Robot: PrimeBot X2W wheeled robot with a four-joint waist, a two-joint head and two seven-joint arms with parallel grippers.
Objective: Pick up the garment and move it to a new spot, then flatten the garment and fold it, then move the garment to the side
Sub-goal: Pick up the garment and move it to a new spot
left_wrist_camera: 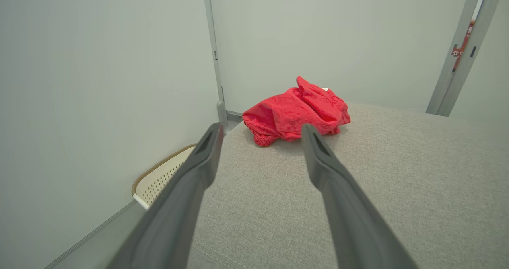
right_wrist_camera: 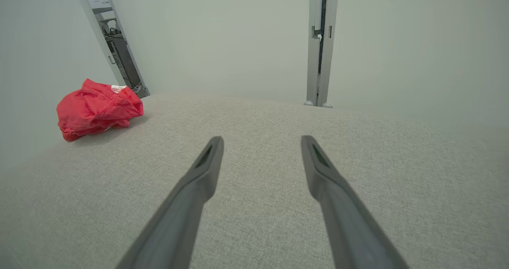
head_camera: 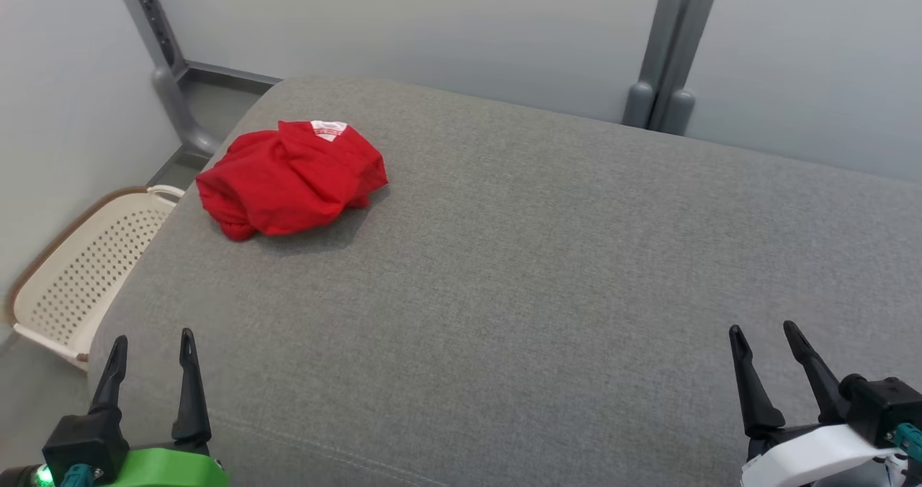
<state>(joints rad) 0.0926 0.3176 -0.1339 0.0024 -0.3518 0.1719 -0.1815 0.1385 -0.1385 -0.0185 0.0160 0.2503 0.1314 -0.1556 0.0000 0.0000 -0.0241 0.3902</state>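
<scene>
The head camera looked from high up, forward and down over the grey upholstered surface (head_camera: 547, 271), with the left pincer (head_camera: 153, 336) and the right pincer (head_camera: 762, 327) at its lower corners. The left wrist camera sat low over the near left part and faced the red garment (left_wrist_camera: 296, 112) rather closely, while the right wrist camera, equally low on the right, faced the far wall with the garment well away at its left. All three views shared the garment; the head and left wrist views shared also the cream basket (head_camera: 86, 278).

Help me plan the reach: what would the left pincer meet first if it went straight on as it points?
Probably the red garment, lying straight ahead of the open left pincer on the grey cushion; depth is unclear.
</scene>
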